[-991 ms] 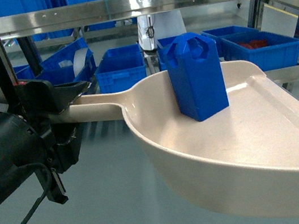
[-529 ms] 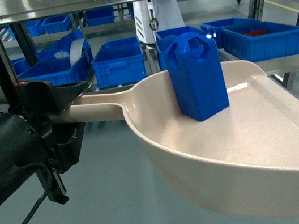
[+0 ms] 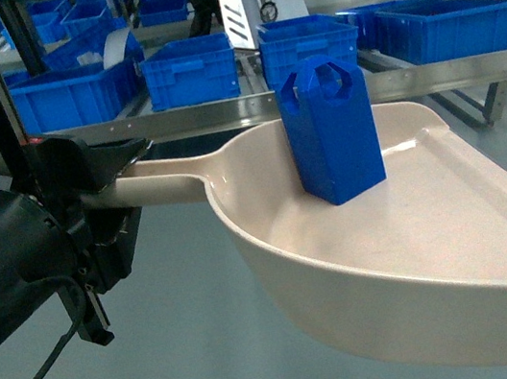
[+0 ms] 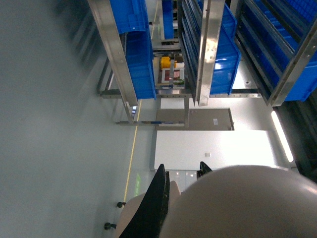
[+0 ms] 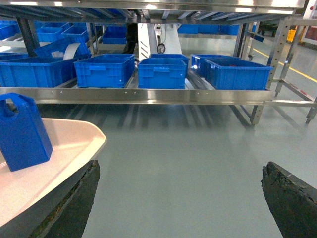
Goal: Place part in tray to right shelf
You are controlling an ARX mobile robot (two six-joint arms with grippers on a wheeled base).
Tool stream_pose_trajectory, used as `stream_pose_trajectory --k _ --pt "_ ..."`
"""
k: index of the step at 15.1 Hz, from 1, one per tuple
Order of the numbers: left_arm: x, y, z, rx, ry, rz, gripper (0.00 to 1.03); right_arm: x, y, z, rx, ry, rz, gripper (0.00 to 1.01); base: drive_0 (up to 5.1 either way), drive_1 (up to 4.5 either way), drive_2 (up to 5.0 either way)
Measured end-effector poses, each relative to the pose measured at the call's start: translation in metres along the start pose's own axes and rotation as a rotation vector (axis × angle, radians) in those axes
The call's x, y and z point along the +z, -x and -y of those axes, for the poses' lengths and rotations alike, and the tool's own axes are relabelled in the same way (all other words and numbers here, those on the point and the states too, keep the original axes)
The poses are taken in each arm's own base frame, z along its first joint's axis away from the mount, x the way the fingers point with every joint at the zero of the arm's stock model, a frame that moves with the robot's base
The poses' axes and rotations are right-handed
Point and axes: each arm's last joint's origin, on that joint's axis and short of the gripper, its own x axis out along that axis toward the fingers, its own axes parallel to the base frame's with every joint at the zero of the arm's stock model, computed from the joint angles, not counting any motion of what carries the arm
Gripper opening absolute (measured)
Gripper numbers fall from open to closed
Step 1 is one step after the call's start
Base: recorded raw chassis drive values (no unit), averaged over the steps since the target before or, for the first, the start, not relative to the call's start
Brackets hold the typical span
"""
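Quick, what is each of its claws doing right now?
Left gripper: closed on the tray handle; the part stands in it.
Right gripper: open, holding nothing.

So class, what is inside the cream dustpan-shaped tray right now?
One bright-blue plastic block with cut-out holes in its top stands upright in the cream plastic dustpan-shaped tray; the visible floor around it is bare. The patch beneath the block is hidden.

The cream-beige plastic scoop-shaped tray [image 3: 419, 249] looks smooth with a soft sheen. The bright-blue plastic prism part [image 3: 330, 133] is smooth and semi-matt. The silver steel shelf rail [image 5: 148, 95] is brushed and reflective. The large blue plastic crates [image 3: 190, 69] look glossy. The grey floor [image 5: 188, 173] is smooth and faintly shiny. The black fingers [image 5: 290, 198] look rough and matt.
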Motion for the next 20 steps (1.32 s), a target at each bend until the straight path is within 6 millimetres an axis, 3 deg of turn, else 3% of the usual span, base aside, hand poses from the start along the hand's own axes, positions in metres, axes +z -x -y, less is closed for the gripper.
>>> stream_pose_trajectory --k 20 --pt "0.0000 0.0002 -0.0003 0.002 -0.001 0.000 0.13 -0.0004 0.0000 0.0000 0.000 -0.004 -0.003 0.98 -1.0 -0.98 -1.0"
